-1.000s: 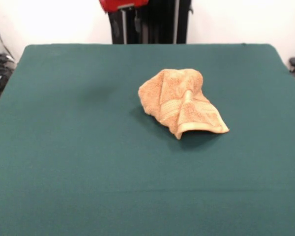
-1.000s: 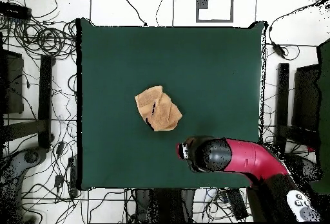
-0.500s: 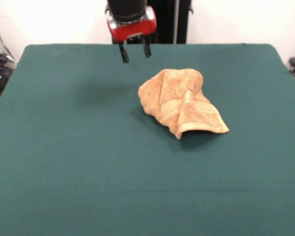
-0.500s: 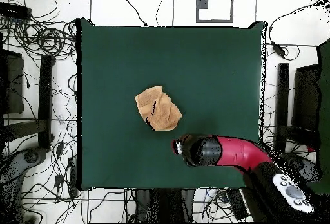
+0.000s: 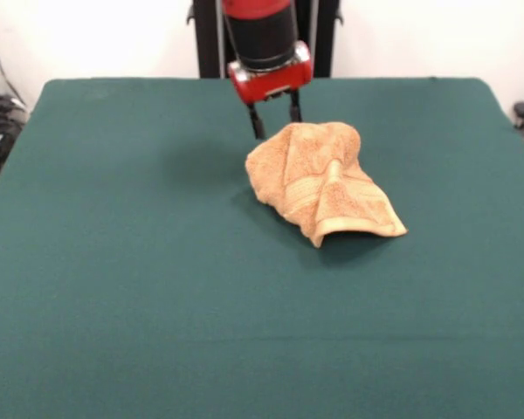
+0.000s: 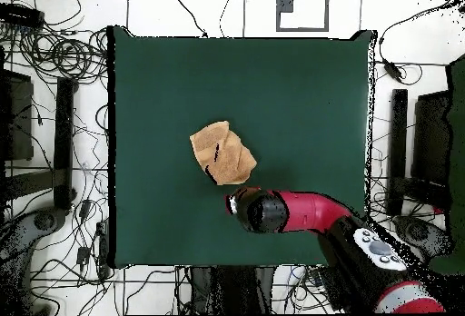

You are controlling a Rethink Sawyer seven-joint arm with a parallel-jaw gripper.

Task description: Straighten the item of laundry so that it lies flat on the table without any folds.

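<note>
The item of laundry [image 5: 323, 179] is an orange-tan terry towel, crumpled into a folded heap near the middle of the dark green table [image 5: 113, 262]. Its woven band shows along a flap that points toward the front right. From overhead the towel [image 6: 222, 153] lies a little left of the table's [image 6: 300, 94] centre. My gripper [image 5: 277, 122] hangs open just behind the towel's far left edge, fingers apart and pointing down, holding nothing. In the overhead view the red and black arm's end [image 6: 252, 211] covers the gripper, right beside the towel's lower right corner.
Cables [image 6: 54, 54] and equipment lie on the floor around the table on all sides. The red arm [image 6: 318, 214] crosses the table's lower right part in the overhead view.
The arm has come down and moved toward the towel, from the table's far edge to just behind the heap. The towel has not moved.
</note>
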